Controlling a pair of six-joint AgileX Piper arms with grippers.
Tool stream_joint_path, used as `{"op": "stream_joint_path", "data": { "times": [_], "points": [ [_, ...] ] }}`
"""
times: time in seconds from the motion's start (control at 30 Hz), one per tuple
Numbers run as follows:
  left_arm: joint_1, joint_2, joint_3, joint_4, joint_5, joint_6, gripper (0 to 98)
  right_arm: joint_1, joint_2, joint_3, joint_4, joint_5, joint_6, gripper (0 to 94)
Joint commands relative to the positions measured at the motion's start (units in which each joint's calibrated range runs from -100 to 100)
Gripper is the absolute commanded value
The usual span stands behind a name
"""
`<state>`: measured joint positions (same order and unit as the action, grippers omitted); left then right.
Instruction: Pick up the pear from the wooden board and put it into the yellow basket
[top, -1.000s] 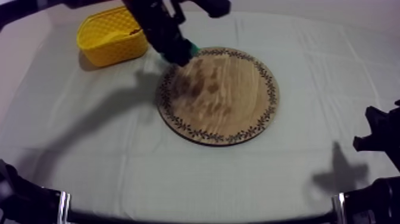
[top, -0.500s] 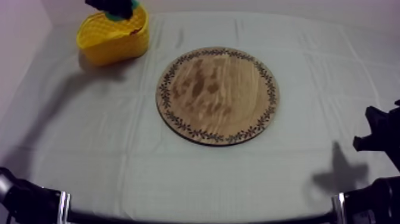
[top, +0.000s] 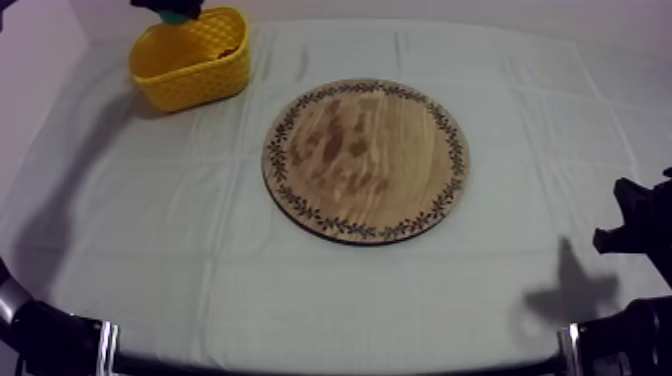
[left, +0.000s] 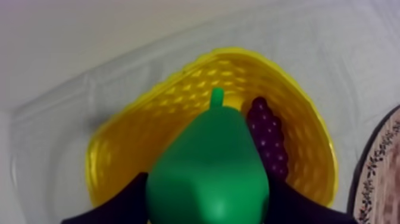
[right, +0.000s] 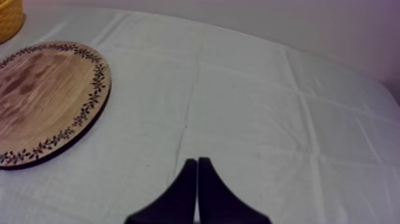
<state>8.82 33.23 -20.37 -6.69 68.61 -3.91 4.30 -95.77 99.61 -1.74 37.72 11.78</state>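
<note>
Pear (left: 208, 173): green, stem pointing away from the wrist, held above the open inside of the yellow basket, not lying in it.
Left gripper (top: 172, 8): at the far left of the table, over the basket; its black fingers (left: 113, 207) grip the pear on both sides.
Basket (top: 190, 85): upright at the far left of the cloth, well apart from the board.
Grapes (left: 268, 140): purple bunch lying inside the basket against its wall, below and just beside the held pear.
Board (top: 365, 160): round, wooden, with a leaf-patterned rim, flat in the middle of the table.
Right gripper (right: 197, 164): low at the near right, over the cloth and clear of the board; fingers pressed together in a narrow wedge, holding nothing.
Cloth (top: 150, 230): grey-white with fold lines, covering the table.
</note>
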Motion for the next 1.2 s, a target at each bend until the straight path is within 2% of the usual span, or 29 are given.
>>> {"op": "stream_joint_path", "data": {
  "times": [0.0,0.3,0.63,0.73,0.93,1.17],
  "points": [
    [0.01,2.36,-0.06,-0.43,-0.22,0.51,57.2,-0.01,0.01,0.05,0.01,0.02,0.01,0.5],
    [-0.53,7.21,0.72,-1.79,-3.51,1.37,54.5,-0.01,0.01,0.05,0.01,0.02,0.01,0.5],
    [-0.95,6.39,1.28,-1.4,-4.01,0.68,57.7,-0.01,0.01,0.05,0.01,0.02,0.01,0.5],
    [-1.04,5.66,1.63,-1.22,-3.73,0.63,63.6,-0.01,0.01,0.05,0.01,0.02,0.01,0.5],
    [-1.18,4.48,0.47,-1.08,-1.19,1.92,89.1,-0.01,0.01,0.05,0.01,0.02,0.01,0.5],
    [-2.05,3.33,-0.31,-0.66,-0.53,2.54,95.3,-0.01,0.01,0.05,0.01,0.02,0.01,0.5]
  ]
}}
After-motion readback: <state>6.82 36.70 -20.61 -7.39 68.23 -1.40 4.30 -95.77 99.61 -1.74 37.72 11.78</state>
